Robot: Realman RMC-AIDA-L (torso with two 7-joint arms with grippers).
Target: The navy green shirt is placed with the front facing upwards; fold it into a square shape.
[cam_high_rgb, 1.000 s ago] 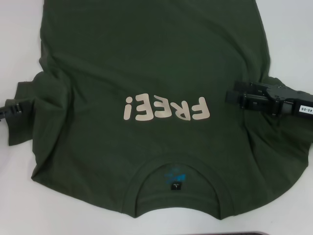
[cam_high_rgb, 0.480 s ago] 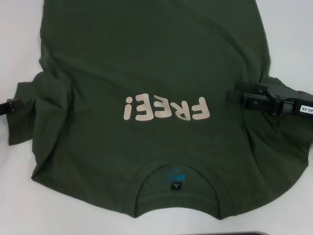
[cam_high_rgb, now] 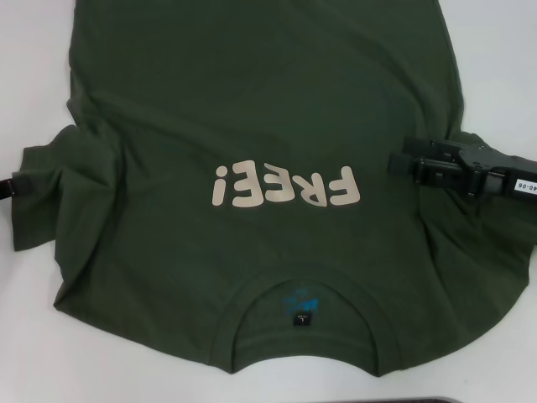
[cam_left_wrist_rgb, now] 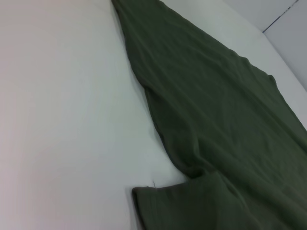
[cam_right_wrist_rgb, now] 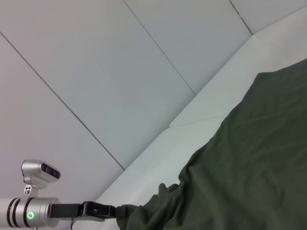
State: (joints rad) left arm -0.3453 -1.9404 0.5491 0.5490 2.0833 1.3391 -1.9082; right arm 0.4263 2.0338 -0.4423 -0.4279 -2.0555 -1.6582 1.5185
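Shirt [cam_high_rgb: 268, 126] overruns the far frame edge; neither claw's grip, left [cam_high_rgb: 7, 188] or right [cam_high_rgb: 401, 163], can be told.

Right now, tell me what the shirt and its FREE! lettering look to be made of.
The navy green shirt looks like soft matte knit fabric, probably cotton: it wrinkles and bunches loosely, with a ribbed collar. The FREE! lettering looks like a smooth, flat cream print on the cloth, slightly glossier.

A white table [cam_high_rgb: 503, 67] meets grey wall panels [cam_right_wrist_rgb: 96, 72] behind.
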